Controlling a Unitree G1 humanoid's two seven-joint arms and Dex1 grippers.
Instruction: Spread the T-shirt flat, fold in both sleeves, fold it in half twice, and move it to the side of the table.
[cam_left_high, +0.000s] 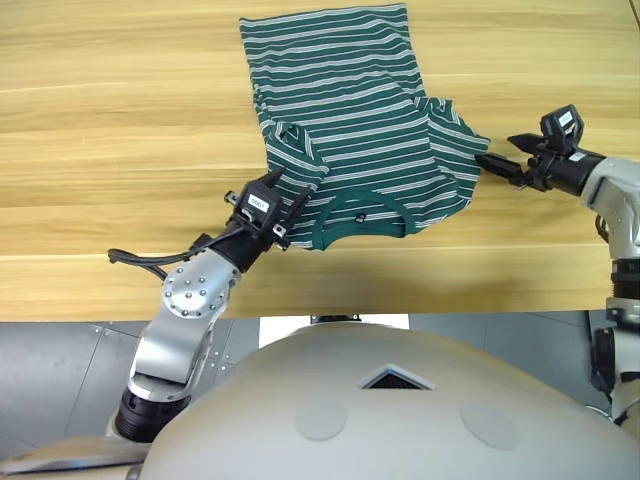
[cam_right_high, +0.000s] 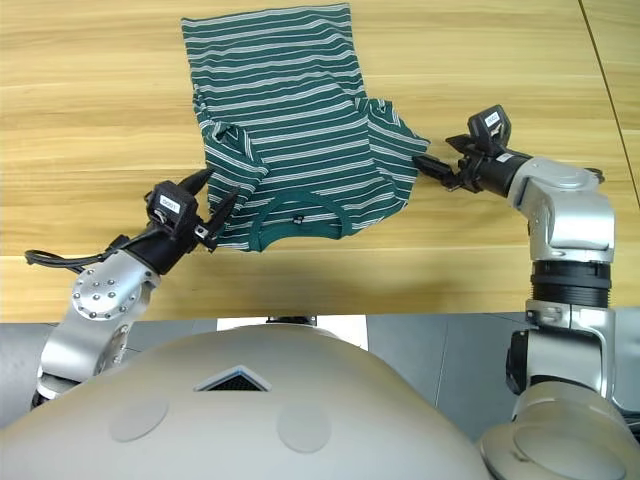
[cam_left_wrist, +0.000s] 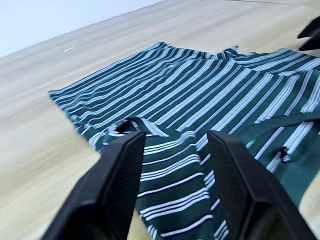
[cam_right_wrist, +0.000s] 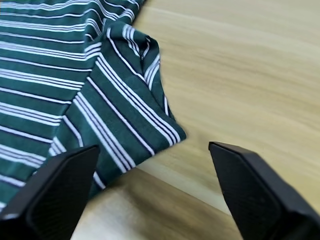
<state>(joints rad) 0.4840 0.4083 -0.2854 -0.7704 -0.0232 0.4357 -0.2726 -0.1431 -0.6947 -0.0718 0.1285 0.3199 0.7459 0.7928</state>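
while the dark green t-shirt with thin white stripes (cam_left_high: 350, 100) lies on the light wooden table (cam_left_high: 100, 150), collar (cam_left_high: 360, 218) toward the robot and hem at the far side, only the left sleeve appears turned inward, the right sleeve (cam_left_high: 455, 135) somewhat bunched. the left gripper (cam_left_high: 290, 195) sits at the near left shoulder corner with its fingers partly open, holding nothing; in the left wrist view, fabric shows between them. the right gripper (cam_left_high: 497, 152) rests just beside the right sleeve edge, apart from the cloth, wide open and empty. the step in hand is judged to be taking the right sleeve's edge to fold that sleeve in. procedure: lower the right gripper until one finger slides under the sleeve at its edge. close only when the sleeve is caught without the body layer. lift the edge evenly, carry it inward over the body, and keep the sleeve taut. caution: an uneven grip may let the bunched sleeve unfold.
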